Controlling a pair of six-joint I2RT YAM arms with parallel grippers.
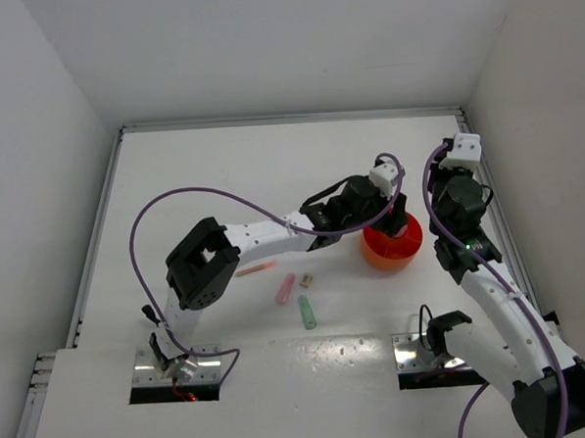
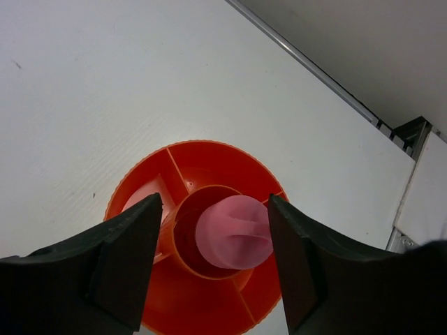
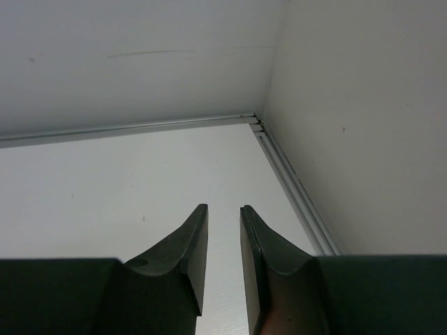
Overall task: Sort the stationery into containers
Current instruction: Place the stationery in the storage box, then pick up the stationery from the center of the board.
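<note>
The round orange-red tub stands right of the table's middle. In the left wrist view its rim and inner dividers show from above. The pink cap of the grey tube stands in the tub's central hub. My left gripper is open wide right above the tub, one jaw on each side of the pink cap. On the table left of the tub lie a thin pink stick, a pink marker, a small tan block and a mint-green marker. My right gripper is raised, slightly open and empty.
The right arm stands just right of the tub. White walls close the table at the back and on both sides. The right wrist view shows the metal rail in the back right corner.
</note>
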